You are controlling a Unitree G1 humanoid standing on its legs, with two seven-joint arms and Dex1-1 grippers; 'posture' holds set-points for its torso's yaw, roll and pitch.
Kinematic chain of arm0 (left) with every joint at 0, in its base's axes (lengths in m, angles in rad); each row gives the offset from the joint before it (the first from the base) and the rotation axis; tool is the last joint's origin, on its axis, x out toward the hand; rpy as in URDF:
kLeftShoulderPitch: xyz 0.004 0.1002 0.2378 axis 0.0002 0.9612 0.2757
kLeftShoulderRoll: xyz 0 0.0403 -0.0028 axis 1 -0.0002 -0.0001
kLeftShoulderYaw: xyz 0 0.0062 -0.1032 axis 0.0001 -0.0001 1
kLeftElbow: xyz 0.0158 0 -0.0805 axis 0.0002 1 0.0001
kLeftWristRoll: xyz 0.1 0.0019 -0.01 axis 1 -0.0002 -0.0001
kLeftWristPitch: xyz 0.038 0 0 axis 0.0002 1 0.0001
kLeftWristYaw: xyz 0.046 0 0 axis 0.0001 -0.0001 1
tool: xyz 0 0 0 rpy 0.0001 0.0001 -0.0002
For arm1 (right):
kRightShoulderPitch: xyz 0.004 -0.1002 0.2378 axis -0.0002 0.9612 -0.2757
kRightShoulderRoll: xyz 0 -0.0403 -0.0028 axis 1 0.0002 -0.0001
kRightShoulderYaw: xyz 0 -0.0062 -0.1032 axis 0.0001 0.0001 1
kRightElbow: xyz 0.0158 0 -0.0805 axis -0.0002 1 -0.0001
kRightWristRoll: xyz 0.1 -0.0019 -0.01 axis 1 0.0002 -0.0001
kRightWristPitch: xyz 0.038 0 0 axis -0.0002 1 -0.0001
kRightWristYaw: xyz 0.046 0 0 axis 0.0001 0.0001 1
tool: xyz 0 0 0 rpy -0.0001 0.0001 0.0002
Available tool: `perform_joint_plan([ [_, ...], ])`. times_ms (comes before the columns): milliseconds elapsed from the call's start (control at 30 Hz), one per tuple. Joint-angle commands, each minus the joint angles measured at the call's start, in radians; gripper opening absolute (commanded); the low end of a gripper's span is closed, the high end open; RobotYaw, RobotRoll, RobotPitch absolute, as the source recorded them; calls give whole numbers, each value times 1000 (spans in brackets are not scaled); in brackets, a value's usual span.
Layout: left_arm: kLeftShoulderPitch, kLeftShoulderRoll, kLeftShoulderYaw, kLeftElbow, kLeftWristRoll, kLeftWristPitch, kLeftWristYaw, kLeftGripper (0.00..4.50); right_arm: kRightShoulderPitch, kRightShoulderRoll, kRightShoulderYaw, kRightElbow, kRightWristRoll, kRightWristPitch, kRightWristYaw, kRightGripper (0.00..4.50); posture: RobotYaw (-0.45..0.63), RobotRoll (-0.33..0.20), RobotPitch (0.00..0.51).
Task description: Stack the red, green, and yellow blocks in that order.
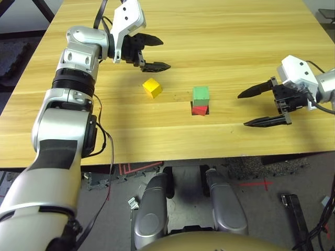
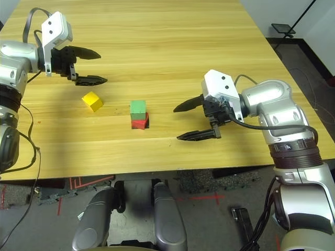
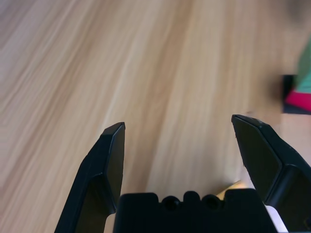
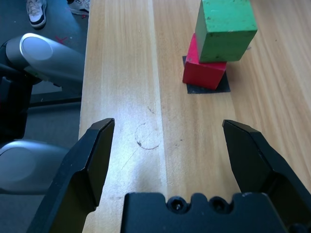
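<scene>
On the counter (image 1: 220, 42), near its front edge: three small cubes, two of them already stacked.

Stack: green block (image 1: 201, 94) sits on red block (image 1: 199, 110), turned slightly off square from it; red block rests on a flat black square patch (image 4: 224, 86).

Yellow block: yellow block (image 1: 152, 87) lies alone on bare wood, to the left of the stack and apart from it, turned at an angle to the counter's edge.

Left end effector: left end effector (image 1: 155, 52) hovers above and behind the yellow block, fingers spread wide, holding nothing.

Right end effector: right end effector (image 2: 191, 121) hangs to the right of the stack, well apart from it, released and empty.

Progress: two of three tiers look done; yellow not yet placed.

Handling: cubes look rigid, matte and light, likely not slippery; not fragile. Narrower than the spread fingers, so plenty of clearance.

Where to grip: two opposite vertical faces of the yellow block, around mid-height, fingers squared to its angled faces so it does not twist.

Risk: the stack is light and slightly offset; a nudge on release could topple the green block. Set down gently, centred.
</scene>
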Motion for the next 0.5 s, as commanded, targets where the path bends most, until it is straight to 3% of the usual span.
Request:
perform_joint_plan([
  [33,88,10,42,-221,-27,200,83,4484,23,-19,-16,-25,6,10,-6,4500,279,93,227],
  [133,220,18,70,-458,-21,325,181,4484,36,-28,-23,-36,10,15,-13,4500,275,94,227],
  [267,394,-5,106,-730,-98,533,230,4484,40,-32,-25,-36,12,16,-21,4500,278,95,228],
  [500,511,-29,125,-784,-121,554,333,4484,41,-29,-21,-46,20,25,-26,4500,283,88,234],
])
